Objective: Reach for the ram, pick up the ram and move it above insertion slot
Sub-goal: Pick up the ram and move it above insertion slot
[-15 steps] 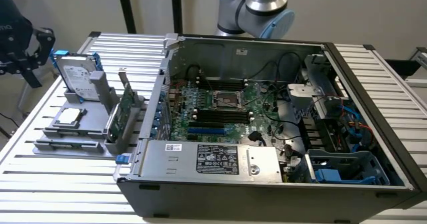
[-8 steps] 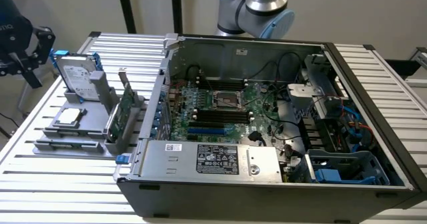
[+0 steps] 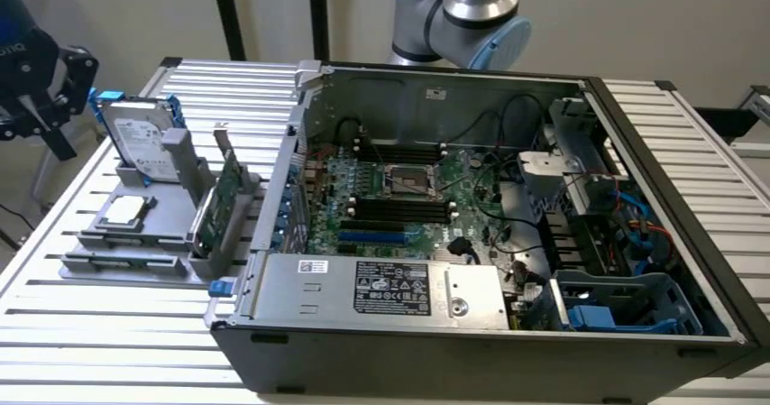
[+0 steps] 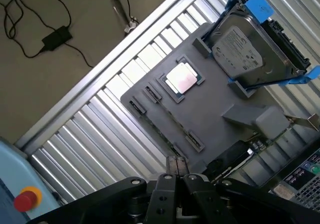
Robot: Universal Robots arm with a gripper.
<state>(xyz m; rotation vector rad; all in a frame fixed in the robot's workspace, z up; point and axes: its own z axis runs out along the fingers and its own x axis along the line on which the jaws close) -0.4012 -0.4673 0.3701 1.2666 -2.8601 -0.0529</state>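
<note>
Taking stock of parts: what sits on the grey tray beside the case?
A hard drive stands upright, a processor chip lies flat, and a green card stands on edge. The card hides the tray behind it.

1. I count one open computer case (image 3: 481, 364), taking up the centre and right of the exterior frame.
2. Inside it I see one motherboard (image 3: 463, 175) and one silver power supply (image 3: 361, 288).
3. At the exterior view's left sits one grey holder (image 3: 169, 229).
4. That holder carries one hard drive (image 3: 132, 134), one processor chip (image 3: 124, 211) and one expansion card (image 3: 216, 208).
5. The drive wears two blue rails (image 4: 255, 4).
6. On the floor I make out one black power brick (image 4: 55, 37).
7. I have one red button (image 4: 24, 200) in the wrist view.
8. There is one arm (image 3: 475, 17) at the upper centre of the exterior frame.
9. There is one gripper (image 4: 175, 165), with its two fingertips pressed together.
</note>
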